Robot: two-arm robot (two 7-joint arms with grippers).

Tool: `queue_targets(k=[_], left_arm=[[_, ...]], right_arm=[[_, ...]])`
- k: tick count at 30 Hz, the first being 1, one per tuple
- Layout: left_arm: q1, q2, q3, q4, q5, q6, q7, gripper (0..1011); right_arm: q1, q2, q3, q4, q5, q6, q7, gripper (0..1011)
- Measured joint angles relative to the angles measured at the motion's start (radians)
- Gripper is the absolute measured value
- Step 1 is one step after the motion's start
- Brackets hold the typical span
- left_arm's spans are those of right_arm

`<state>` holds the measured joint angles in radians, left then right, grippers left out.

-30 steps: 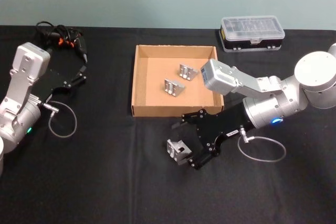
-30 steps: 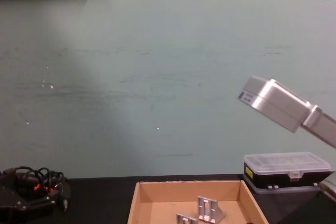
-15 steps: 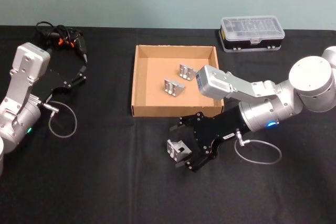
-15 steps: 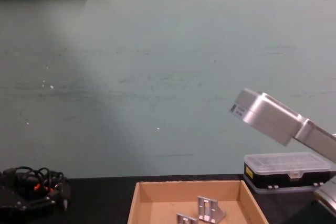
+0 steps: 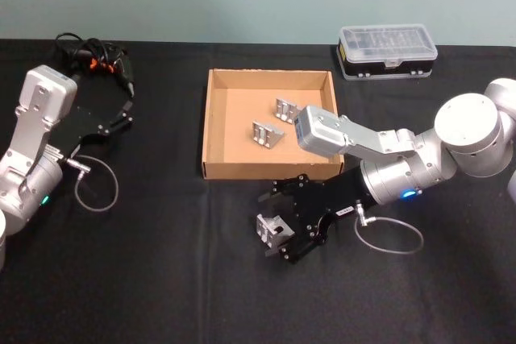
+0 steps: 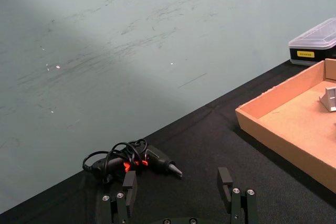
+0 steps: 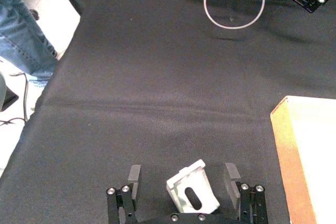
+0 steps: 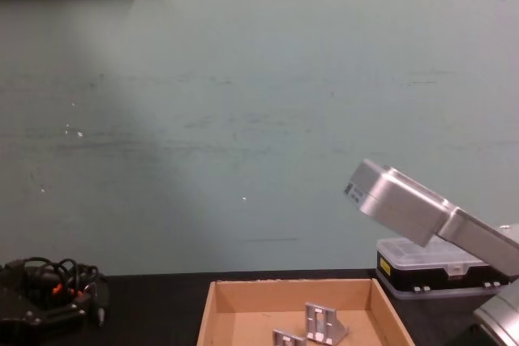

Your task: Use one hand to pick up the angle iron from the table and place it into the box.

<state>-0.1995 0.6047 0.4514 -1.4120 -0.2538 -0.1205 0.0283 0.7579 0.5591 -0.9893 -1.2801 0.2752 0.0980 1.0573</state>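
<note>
Right gripper [image 5: 272, 223] straddling angle iron [image 5: 272, 231] on table [image 5: 161, 279] just in front of box [image 5: 211, 130], jaws spread, not yet clamping. Grasp step; next: pinch, lift, carry over box wall. Left gripper [image 6: 179, 187] parked far left of box, fingers apart.

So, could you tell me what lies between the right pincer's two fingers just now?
The angle iron sits between the open fingers of the right pincer, resting on the table, as the right wrist view shows.

You are looking at the table [image 5: 161, 279] carrying the box [image 5: 214, 130], a loose angle iron [image 5: 272, 230], a black case [image 5: 387, 52] and a corded tool [image 5: 97, 60].
</note>
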Motion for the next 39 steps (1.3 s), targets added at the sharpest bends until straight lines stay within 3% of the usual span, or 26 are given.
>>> queue_targets(k=[17, 22, 39], left_arm=[[0.000, 0.000, 0.000, 0.000, 0.000, 0.000, 0.000, 1000], [0.000, 0.000, 0.000, 0.000, 0.000, 0.000, 0.000, 1000], [0.000, 0.000, 0.000, 0.000, 0.000, 0.000, 0.000, 1000]], right_arm=[[-0.012, -0.010, 0.007, 0.010, -0.007, 0.013, -0.010, 995], [-0.013, -0.009, 0.010, 0.008, -0.009, 0.016, -0.013, 908], [-0.018, -0.013, 0.018, 0.005, -0.012, 0.014, -0.017, 382]])
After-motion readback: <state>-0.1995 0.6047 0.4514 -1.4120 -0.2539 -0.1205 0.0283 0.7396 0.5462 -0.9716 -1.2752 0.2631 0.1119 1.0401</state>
